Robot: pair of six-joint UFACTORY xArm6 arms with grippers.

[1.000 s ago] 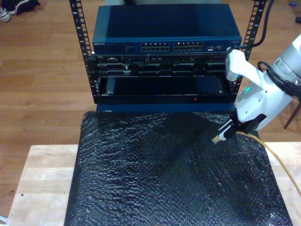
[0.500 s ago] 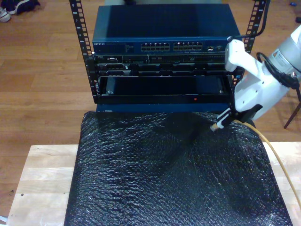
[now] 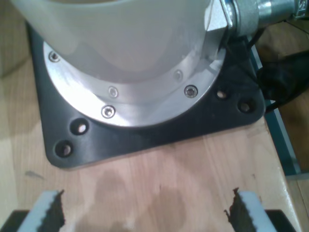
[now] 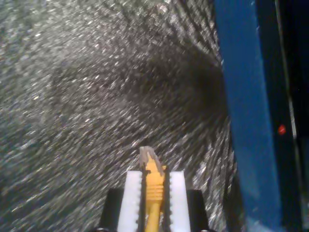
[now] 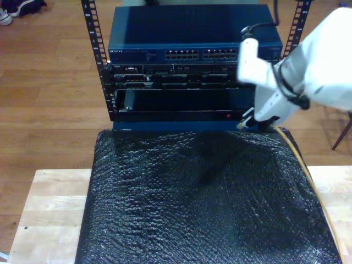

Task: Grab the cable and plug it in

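The yellow cable sits pinched between the white fingers of my second gripper, which is shut on it. Its clear plug pokes out past the fingertips, above the black mat and close to a blue unit. In the exterior view my second gripper hangs at the rack's lower front, towards the exterior view's right, and the cable trails back over the mat's right side. The blue switch with its rows of ports sits on top of the rack. My first gripper is open over bare wood.
A black bubble-wrap mat covers the wooden table. The black rack stands behind it, with a red light low on its front. In the first wrist view, a robot base on a black plate stands just beyond the fingers.
My second gripper has carried the cable up and toward the exterior view's left, from above the mat's right side to the rack's lower front. The arm now covers the switch's right end.
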